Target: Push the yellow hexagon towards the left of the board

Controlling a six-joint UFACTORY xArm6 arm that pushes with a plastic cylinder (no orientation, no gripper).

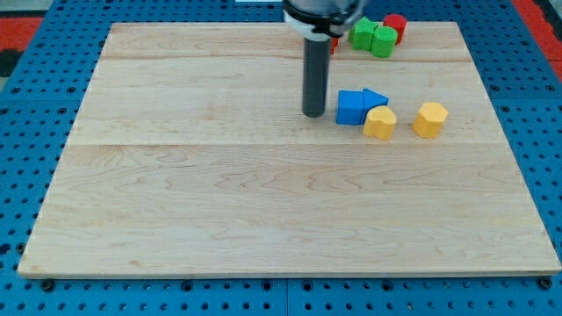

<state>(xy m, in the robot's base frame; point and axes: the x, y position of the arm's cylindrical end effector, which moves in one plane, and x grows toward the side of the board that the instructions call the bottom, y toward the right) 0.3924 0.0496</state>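
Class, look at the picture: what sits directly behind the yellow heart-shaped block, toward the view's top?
Two blue blocks touch the yellow heart block from behind. The triangle's lower part is covered by it.

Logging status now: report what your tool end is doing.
No gripper: my tip rests on the board, holding nothing, just to the view's left of the blue cube; the yellow hexagon is untouched.

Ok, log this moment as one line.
tip: left of blue blocks, apart | yellow hexagon: right side, untouched | yellow heart block: against blue blocks | task: not begun
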